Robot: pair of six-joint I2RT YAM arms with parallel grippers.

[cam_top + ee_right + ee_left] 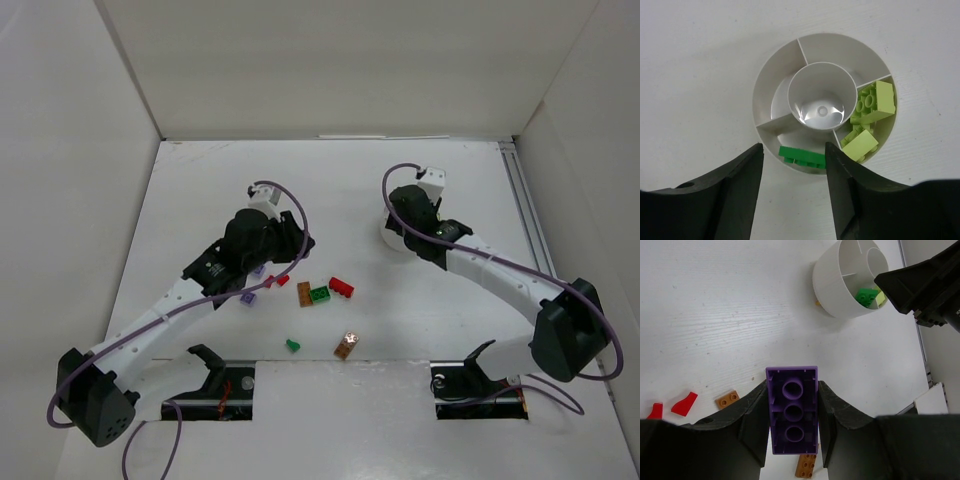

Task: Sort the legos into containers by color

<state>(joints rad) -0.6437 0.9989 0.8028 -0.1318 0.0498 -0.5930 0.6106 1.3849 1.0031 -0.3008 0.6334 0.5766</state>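
We open on the white surface (400,180). The left arm (170,300) reaches toward the middle, and the right arm (490,265) bends over the round white dish (835,47), right of centre toward the far side.

The right gripper (793,146) hangs over that dish, spread wide, with nothing in it. The left gripper (792,386) is clamped on a purple brick (792,412), held above the surface. The brick's long axis runs along the fingers, its hollow underside with three tubes faces the wrist camera, and its free end pokes past the fingertips.

In the dish, we spot a green brick (802,156) lying along the rim in the compartment nearest the right gripper. Two pale yellow-green bricks (872,102) sit in the next one.

Loose near the middle lie a red brick (341,288), a second green brick (320,294) and an orange brick (304,293).
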